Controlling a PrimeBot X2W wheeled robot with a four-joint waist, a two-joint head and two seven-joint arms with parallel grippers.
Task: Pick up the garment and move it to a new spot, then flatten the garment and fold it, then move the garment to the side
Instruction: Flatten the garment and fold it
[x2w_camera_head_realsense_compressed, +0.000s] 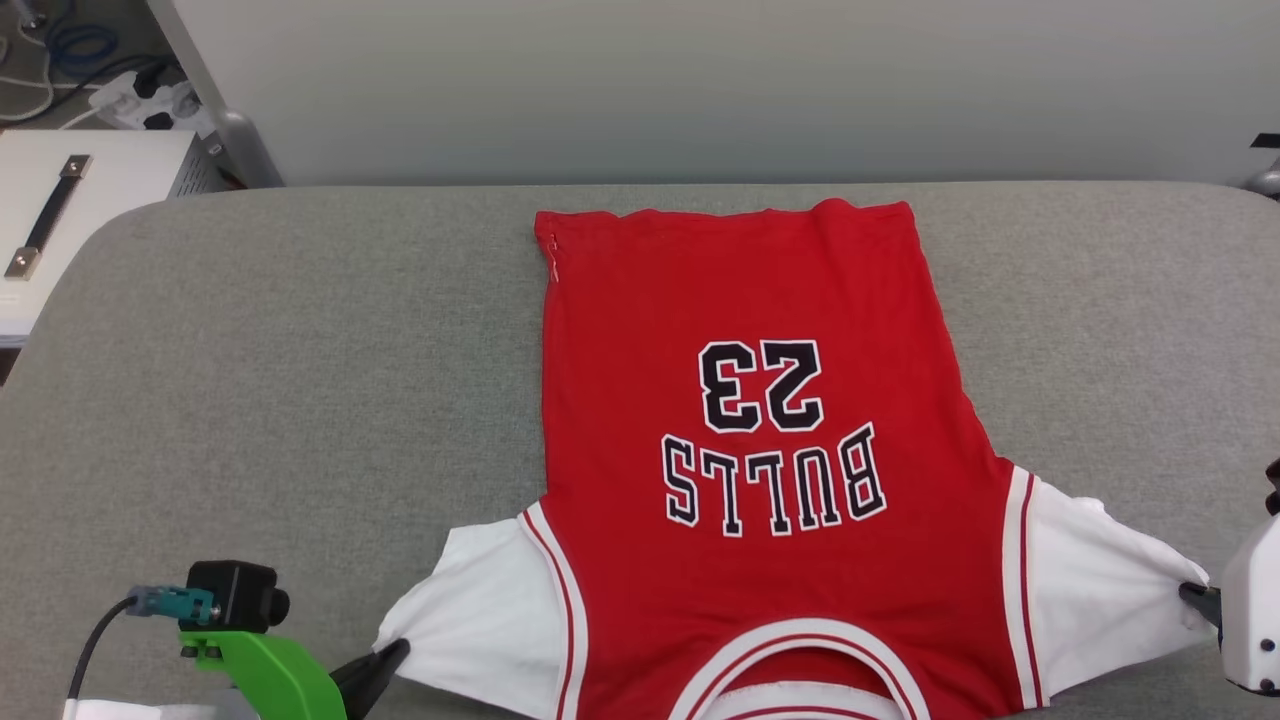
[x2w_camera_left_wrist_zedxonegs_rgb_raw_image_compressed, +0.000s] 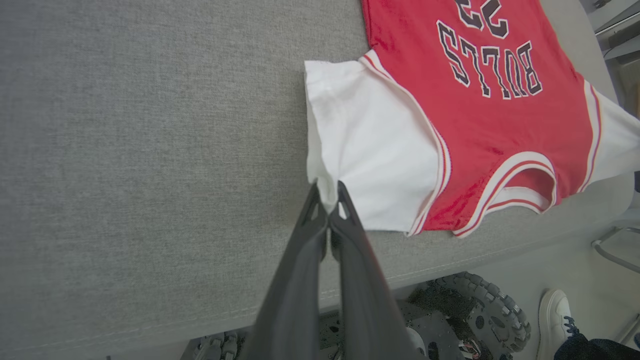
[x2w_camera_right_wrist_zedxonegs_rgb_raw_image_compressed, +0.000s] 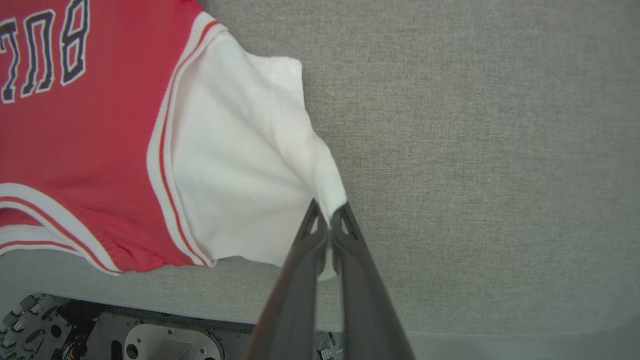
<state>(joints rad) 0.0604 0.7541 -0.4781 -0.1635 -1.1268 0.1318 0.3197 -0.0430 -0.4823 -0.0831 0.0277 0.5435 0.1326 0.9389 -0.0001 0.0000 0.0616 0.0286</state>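
Item: garment (x2w_camera_head_realsense_compressed: 750, 450), red, flat on grey surface (x2w_camera_head_realsense_compressed: 300, 380), spread between my pincers (lettering up). My left pincer (x2w_camera_left_wrist_zedxonegs_rgb_raw_image_compressed: 327, 192): closed on one white sleeve's edge. My right pincer (x2w_camera_right_wrist_zedxonegs_rgb_raw_image_compressed: 329, 212): closed on the other.

A grey fabric surface (x2w_camera_head_realsense_compressed: 300, 400) bears the red garment (x2w_camera_head_realsense_compressed: 760, 300) flat.

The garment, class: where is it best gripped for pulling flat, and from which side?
Grip the garment by its white sleeve tips, each from its outer side: they jut sideways past the red body, offering free edges. The left end effector and right end effector are shut there.
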